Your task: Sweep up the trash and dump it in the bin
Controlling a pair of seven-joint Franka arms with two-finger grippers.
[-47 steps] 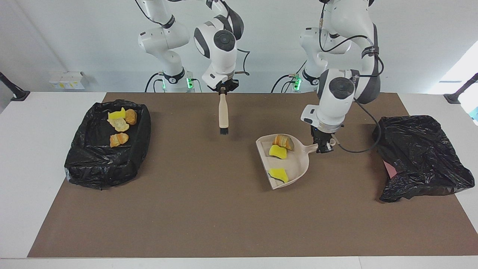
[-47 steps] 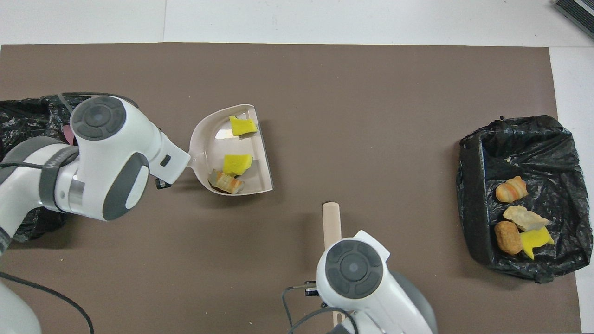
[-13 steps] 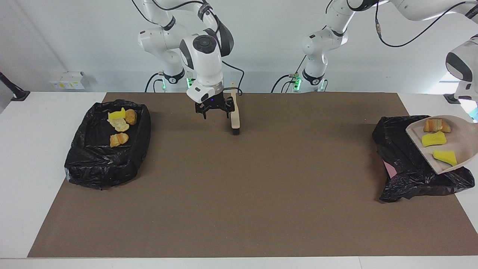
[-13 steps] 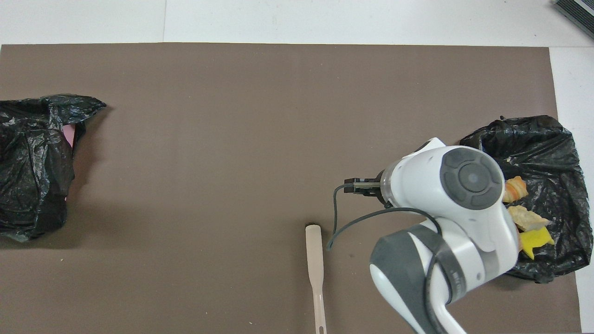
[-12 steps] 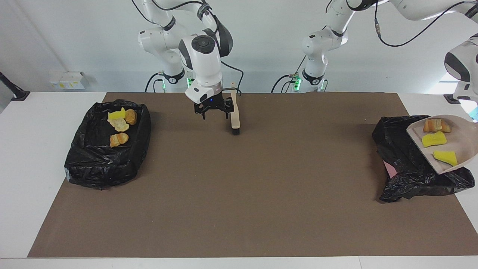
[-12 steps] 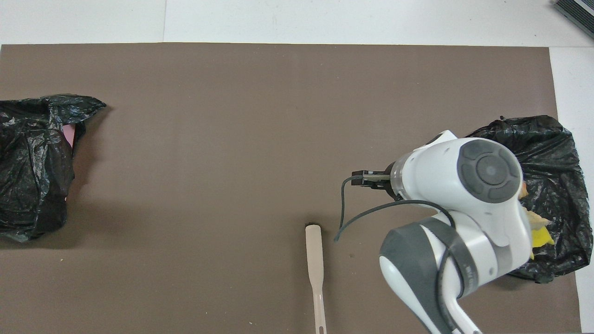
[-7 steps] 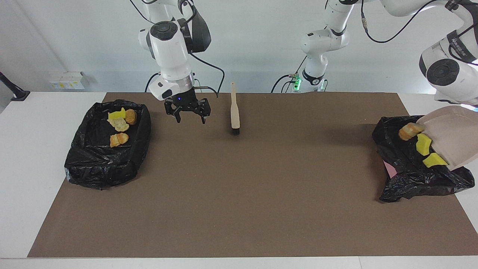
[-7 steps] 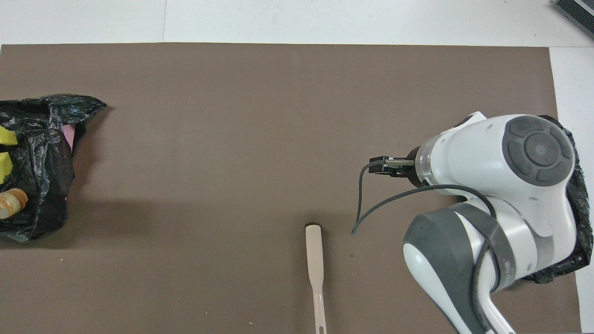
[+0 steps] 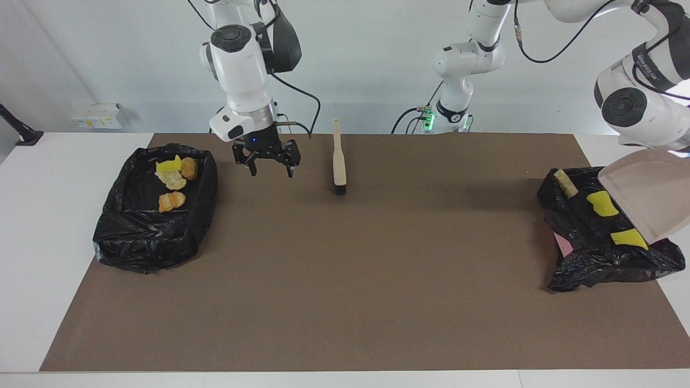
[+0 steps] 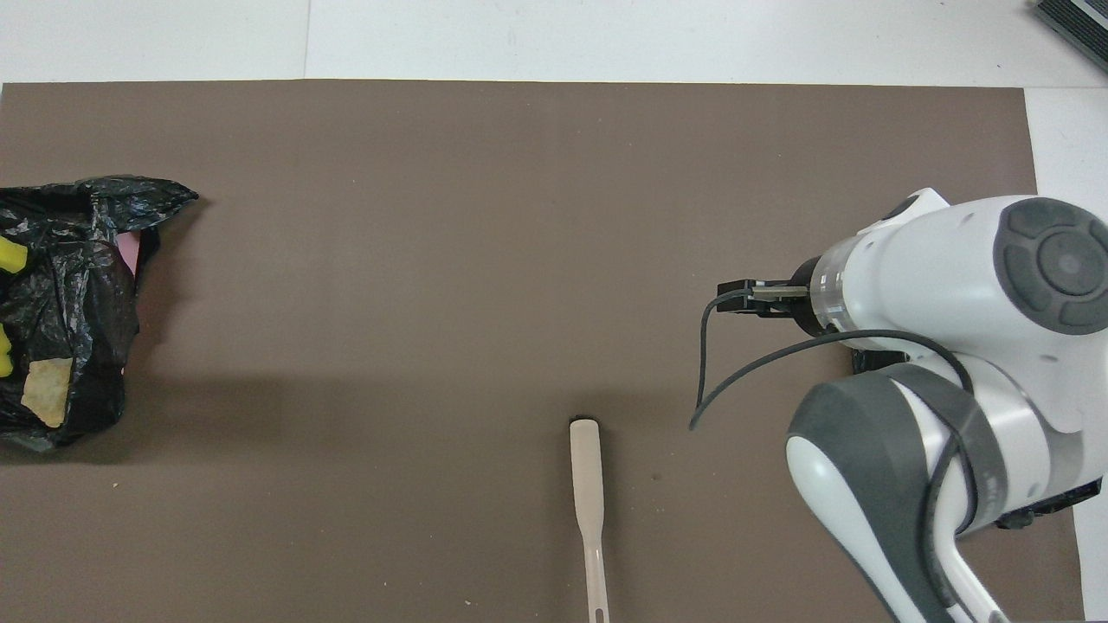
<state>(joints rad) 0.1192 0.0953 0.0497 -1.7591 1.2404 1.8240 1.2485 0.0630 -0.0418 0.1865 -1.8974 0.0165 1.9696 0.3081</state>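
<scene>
My left arm (image 9: pixel 641 108) holds the beige dustpan (image 9: pixel 647 194) tipped steeply over the black-bagged bin (image 9: pixel 593 248) at its end of the table. Its fingers lie past the facing view's edge. The pan looks empty. A tan chunk (image 9: pixel 566 183) and two yellow wedges (image 9: pixel 601 203) (image 9: pixel 628 238) lie on that bag. In the overhead view the bag (image 10: pixel 78 303) shows the tan chunk (image 10: pixel 48 389). My right gripper (image 9: pixel 268 170) is open and empty, up over the mat between the brush (image 9: pixel 339 156) and the other bin (image 9: pixel 156 231).
The bin at the right arm's end holds several trash pieces (image 9: pixel 172 180). The brush (image 10: pixel 589 493) lies on the brown mat (image 9: pixel 345 280), handle toward the robots. A pink patch (image 9: pixel 563 245) shows under the bag at the left arm's end. My right arm (image 10: pixel 952 346) covers its bin from above.
The left arm carried the dustpan from mid-mat to its bin and tipped it; the three pieces slid out onto the bag. The right gripper let go of the brush and moved toward its own bin.
</scene>
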